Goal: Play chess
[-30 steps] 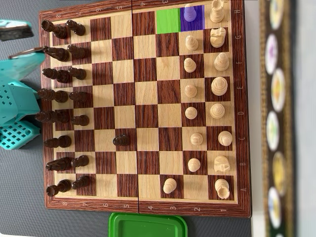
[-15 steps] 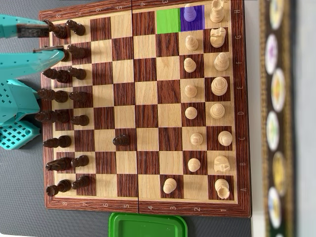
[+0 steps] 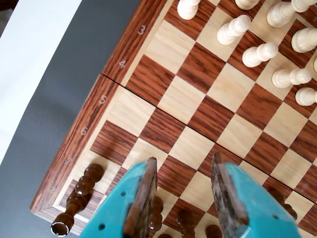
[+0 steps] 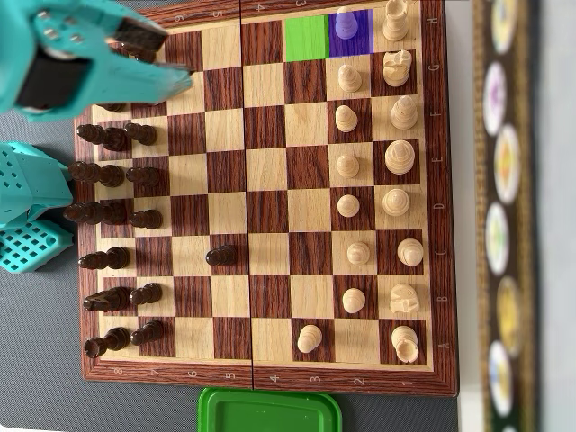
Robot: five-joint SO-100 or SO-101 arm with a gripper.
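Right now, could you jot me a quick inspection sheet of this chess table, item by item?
Surface: dark grey mat under a wooden chessboard.
Job's things: dark pieces line the board's left side in the overhead view, one dark pawn advanced; light pieces on the right, one light pawn advanced. A green square and a purple-tinted pawn sit at the top.
Clutter: green lid below the board.
Grippers: teal gripper open, empty, above the dark pieces.
Cables: nothing seen.
Surroundings: blurred patterned strip on the right.

The teal plastic two-finger gripper [image 3: 182,166] hangs with its jaws parted and nothing between them, angled low in the wrist view.
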